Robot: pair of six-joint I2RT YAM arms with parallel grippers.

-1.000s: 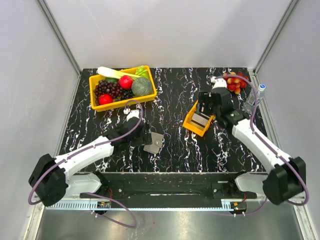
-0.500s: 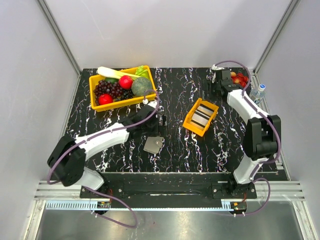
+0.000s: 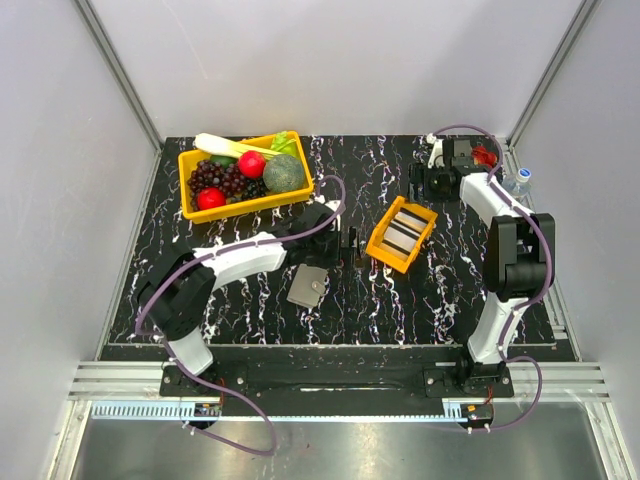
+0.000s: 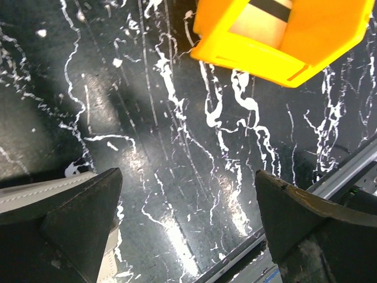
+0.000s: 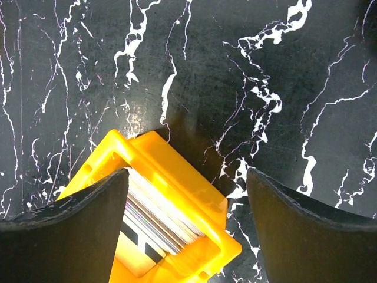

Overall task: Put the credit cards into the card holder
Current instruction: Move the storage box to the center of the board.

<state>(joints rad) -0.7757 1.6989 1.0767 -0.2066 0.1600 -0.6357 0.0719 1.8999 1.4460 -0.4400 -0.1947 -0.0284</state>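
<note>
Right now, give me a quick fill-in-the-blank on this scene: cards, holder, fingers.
1. The cards sit in the ____ tray.
2. The fingers of the left gripper and right gripper are both ____.
3. The holder lies nearer the ____ one.
Missing: orange; open; left.

On the black, white-veined table (image 3: 440, 300) we see a large yellow plastic bin (image 3: 245, 207) of fruit and vegetables far left, a small orange plastic tray (image 3: 383, 252) mid-right, and a clear bottle (image 3: 516, 182) at the right edge.
</note>
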